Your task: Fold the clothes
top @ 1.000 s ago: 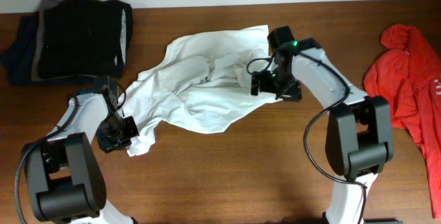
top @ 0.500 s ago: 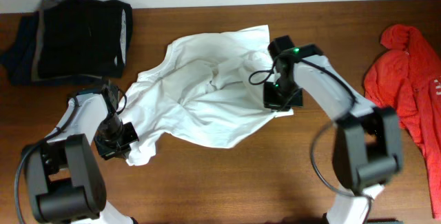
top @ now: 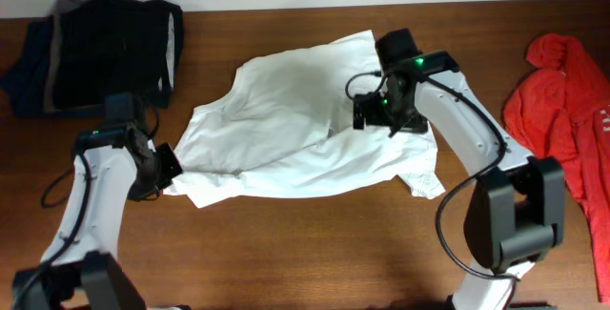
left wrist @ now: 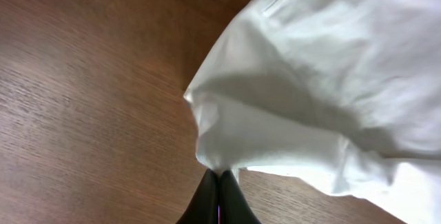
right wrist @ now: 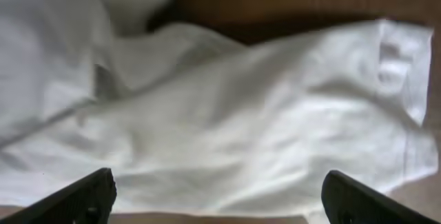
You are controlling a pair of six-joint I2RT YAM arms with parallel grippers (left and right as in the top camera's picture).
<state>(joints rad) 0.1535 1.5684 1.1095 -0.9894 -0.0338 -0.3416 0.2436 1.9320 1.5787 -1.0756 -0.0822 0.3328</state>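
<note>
The left gripper (top: 164,172) is clenched on a corner of the white shirt (top: 295,143); in its wrist view the jaws meet with a pinch of hem between them. From that pinch the cloth fans out toward 2 and 3 o'clock across the wooden table (top: 315,253). The right gripper (top: 364,114) hangs released, its fingers (right wrist: 86,196) spread wide and holding nothing, over the shirt's right half, with fabric filling its wrist view. The shirt lies mid-table, wrinkled and partly doubled over, its long axis roughly on the 9-to-3 line. One corner reaches toward 12 o'clock beside the right gripper and another lies loose at its 4 o'clock. The next grasp looks like the right arm's job, since that loose corner is near it and well apart from the left. The dark folded stack (top: 105,48) sits at 11 o'clock of the left gripper and the red garment (top: 562,110) at 3 o'clock of the right, both apart from the shirt
</note>
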